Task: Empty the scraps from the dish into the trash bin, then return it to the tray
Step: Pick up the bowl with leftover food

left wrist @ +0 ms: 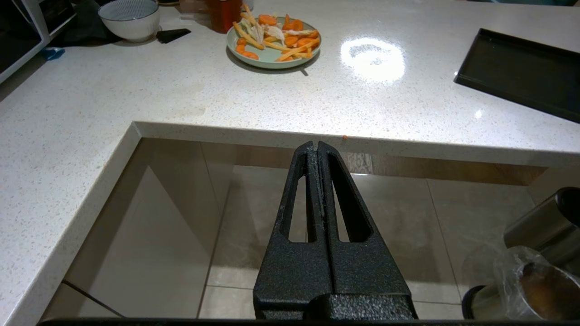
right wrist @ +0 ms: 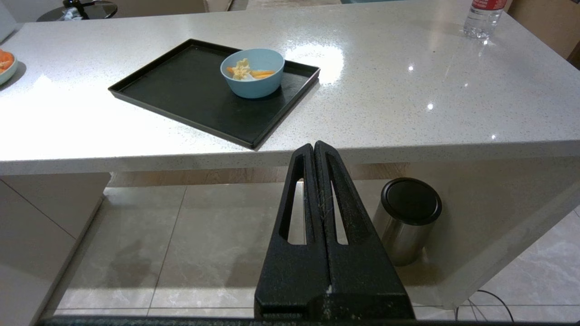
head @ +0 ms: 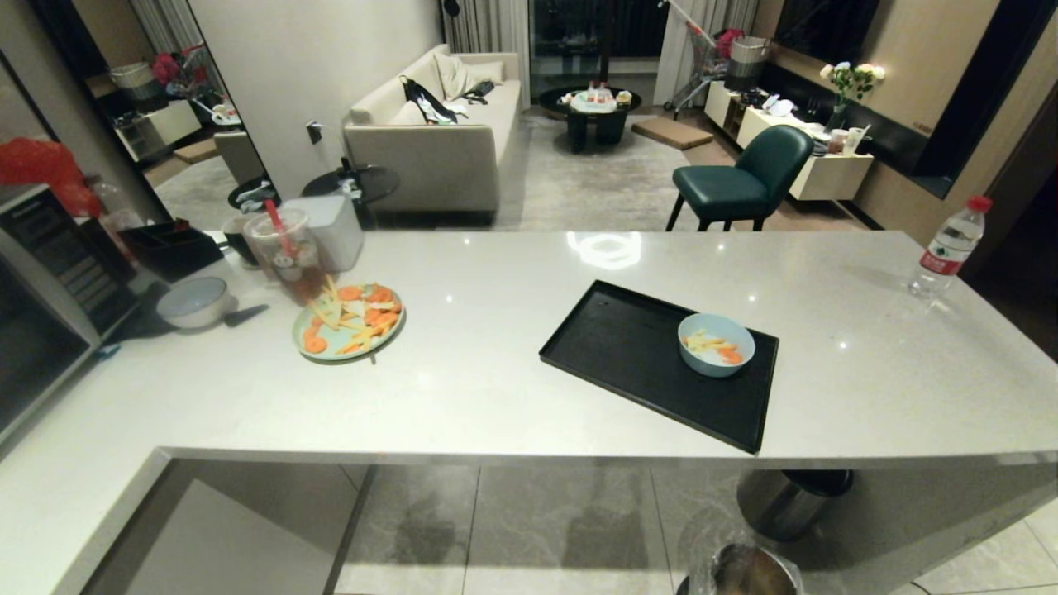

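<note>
Both end effectors hang below the worktop [head: 496, 388] edge with fingers pressed together, holding nothing — the left end effector [left wrist: 316, 147] over the floor, the right end effector [right wrist: 314, 147] near the black-lidded steel bin [right wrist: 405, 217]. On the worktop the black tray [head: 636, 355] carries the light-blue dish [head: 716, 345] at its far right corner, scraps [head: 712, 345] of carrot and pale strips inside. At the head view's bottom edge stands the trash bin [head: 748, 572] — lined with clear plastic.
</note>
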### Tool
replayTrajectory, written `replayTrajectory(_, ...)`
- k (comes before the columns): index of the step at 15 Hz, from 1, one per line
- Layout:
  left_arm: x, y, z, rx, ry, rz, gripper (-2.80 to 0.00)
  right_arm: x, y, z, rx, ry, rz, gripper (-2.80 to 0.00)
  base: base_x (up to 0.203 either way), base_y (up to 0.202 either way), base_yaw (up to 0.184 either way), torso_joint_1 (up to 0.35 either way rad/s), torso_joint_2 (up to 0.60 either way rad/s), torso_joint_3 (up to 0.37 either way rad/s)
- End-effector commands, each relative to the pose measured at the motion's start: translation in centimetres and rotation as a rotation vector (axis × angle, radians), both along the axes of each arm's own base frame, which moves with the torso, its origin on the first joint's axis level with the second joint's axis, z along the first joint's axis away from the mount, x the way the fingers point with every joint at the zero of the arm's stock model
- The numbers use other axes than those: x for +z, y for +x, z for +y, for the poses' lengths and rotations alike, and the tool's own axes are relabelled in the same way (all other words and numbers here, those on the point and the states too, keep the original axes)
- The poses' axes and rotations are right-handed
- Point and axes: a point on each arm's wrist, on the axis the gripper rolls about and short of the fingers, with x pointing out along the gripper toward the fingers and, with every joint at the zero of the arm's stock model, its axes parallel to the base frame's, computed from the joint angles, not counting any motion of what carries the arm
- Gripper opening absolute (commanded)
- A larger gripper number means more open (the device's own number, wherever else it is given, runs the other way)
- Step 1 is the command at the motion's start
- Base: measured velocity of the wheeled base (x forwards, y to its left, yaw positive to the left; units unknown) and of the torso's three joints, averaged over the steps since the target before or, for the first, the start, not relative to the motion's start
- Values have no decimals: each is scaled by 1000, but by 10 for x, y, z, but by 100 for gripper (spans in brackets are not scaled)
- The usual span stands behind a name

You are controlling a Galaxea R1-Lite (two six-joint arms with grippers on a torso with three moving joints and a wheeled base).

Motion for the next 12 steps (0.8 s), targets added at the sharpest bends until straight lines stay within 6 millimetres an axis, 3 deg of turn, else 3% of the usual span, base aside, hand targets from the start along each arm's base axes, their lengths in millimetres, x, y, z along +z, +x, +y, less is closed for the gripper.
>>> replayTrajectory(1, 0, 0, 0, 1, -1, 1, -280, 0, 0, 0, 0, 0, 1, -280, 0, 0, 0, 0, 0, 0)
replayTrajectory(12, 0, 0, 0, 1, -1, 1, -280, 3, 3, 0, -1, -32, 28, -280, 0, 0, 0, 0, 0, 0)
